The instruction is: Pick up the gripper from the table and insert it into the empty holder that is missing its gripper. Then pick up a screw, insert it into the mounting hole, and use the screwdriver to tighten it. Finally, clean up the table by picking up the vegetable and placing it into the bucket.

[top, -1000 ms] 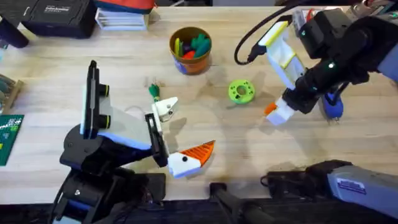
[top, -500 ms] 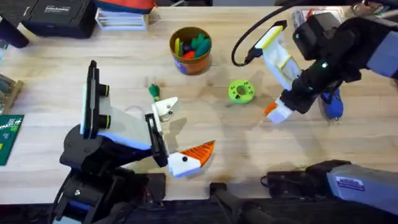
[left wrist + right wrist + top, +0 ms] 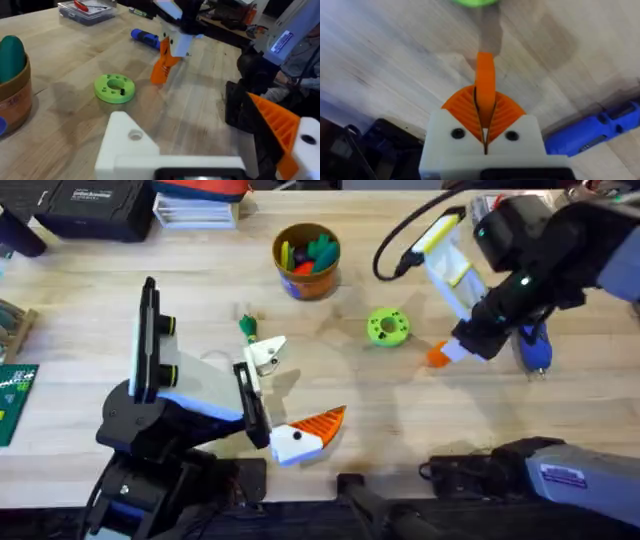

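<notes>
Beside the round green disc with holes (image 3: 388,327), the right pincer (image 3: 485,131) clamps the small orange plastic wedge-shaped gripper (image 3: 485,82), seemingly light, rigid, slippery, best pinched at its thick end.

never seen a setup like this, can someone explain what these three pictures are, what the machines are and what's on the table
These are two robot arms at a wooden table, each ending in a two-finger gripper. One picture looks down from above; the other two come from cameras on each arm's wrist.

The right gripper is shut on a small orange gripper finger, a spare part, holding it close above the wood. The left gripper has one orange finger and one bare white holder, which the part is meant for.

Also on the table: a green disc with holes, a blue screwdriver, a little green toy vegetable and a bucket of toy pieces.
</notes>
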Controlling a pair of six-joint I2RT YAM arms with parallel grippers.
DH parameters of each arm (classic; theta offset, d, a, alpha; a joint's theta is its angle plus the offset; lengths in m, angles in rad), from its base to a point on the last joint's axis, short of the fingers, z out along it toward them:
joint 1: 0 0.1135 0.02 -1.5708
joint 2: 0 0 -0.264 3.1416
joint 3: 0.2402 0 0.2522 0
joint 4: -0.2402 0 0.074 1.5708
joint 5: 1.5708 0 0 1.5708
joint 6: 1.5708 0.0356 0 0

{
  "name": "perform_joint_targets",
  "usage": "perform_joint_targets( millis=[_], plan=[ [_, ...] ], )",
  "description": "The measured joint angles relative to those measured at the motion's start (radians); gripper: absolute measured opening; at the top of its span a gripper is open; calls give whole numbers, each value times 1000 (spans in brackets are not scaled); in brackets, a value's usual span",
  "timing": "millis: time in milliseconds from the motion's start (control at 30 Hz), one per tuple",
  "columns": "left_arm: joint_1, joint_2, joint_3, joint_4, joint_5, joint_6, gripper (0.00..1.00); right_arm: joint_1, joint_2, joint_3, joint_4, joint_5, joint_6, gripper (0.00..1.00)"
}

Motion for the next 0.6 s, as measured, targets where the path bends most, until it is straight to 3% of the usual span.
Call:
perform_joint_targets(
  millis=[300,433,600],
  plan=[
    [0,0,0,0,0,0,986,0,-228,139,6,-46,102,8],
    [0,0,0,0,0,0,985,0,-337,141,31,-155,170,8],
    [0,0,0,0,0,0,986,0,-355,142,68,-357,326,8]
  ],
)
